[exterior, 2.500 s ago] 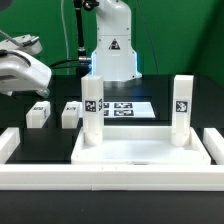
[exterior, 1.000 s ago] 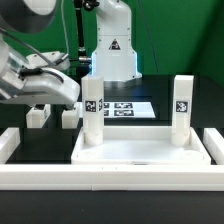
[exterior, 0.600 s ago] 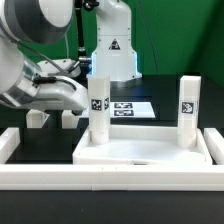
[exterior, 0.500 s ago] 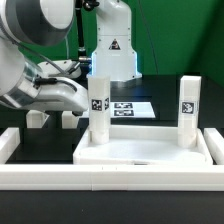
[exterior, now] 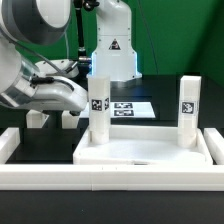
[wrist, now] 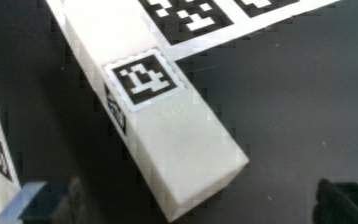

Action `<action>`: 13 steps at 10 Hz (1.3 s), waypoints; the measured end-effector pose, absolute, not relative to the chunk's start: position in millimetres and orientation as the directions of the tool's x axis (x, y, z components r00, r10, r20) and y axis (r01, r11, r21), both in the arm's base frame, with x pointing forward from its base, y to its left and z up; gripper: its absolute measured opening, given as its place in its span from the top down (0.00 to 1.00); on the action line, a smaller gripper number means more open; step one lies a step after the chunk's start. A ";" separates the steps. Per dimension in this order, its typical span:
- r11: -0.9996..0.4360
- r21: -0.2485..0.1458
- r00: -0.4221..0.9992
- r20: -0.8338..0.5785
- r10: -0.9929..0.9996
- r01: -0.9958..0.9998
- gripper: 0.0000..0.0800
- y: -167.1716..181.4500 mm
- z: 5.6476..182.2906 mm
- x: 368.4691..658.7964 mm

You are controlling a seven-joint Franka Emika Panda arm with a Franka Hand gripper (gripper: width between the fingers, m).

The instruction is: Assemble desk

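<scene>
The white tabletop panel (exterior: 146,152) lies at the front. Two white tagged legs stand upright on its back corners, one on the exterior view's left (exterior: 98,112) and one on the right (exterior: 188,110). Two loose legs (exterior: 37,119) (exterior: 68,120) lie on the table behind my arm. My gripper (exterior: 82,100) is over the right one of the loose legs. In the wrist view that loose leg (wrist: 163,125) runs down between my open fingers (wrist: 41,204), and the gripper (wrist: 197,206) holds nothing. I cannot tell if a finger touches the leg.
The marker board (exterior: 128,108) lies flat behind the tabletop and also shows in the wrist view (wrist: 220,14). A low white border wall (exterior: 110,178) runs along the front, with end blocks at both sides. The robot base (exterior: 112,50) stands at the back.
My arm has swung in from the exterior view's left to the loose legs. The tabletop and its two legs have shifted slightly to the right. There is almost no motion in the last half second.
</scene>
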State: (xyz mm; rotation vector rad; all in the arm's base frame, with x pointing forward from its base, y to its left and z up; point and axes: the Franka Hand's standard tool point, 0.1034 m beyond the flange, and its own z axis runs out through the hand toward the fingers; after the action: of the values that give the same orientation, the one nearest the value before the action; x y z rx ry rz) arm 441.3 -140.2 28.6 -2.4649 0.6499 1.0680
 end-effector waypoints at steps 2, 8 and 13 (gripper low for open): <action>-0.823 -0.153 0.604 -0.753 -0.262 -0.547 0.19 -139.6 28.0 440.3; -0.822 -0.116 0.579 -0.764 -0.284 -0.557 0.20 -130.8 11.4 418.8; -0.822 -0.116 0.579 -0.764 -0.285 -0.558 0.63 -131.4 11.7 418.9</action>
State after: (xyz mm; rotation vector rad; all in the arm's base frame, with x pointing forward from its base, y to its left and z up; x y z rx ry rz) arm 418.9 -131.4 11.7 -2.4684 0.6857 1.1054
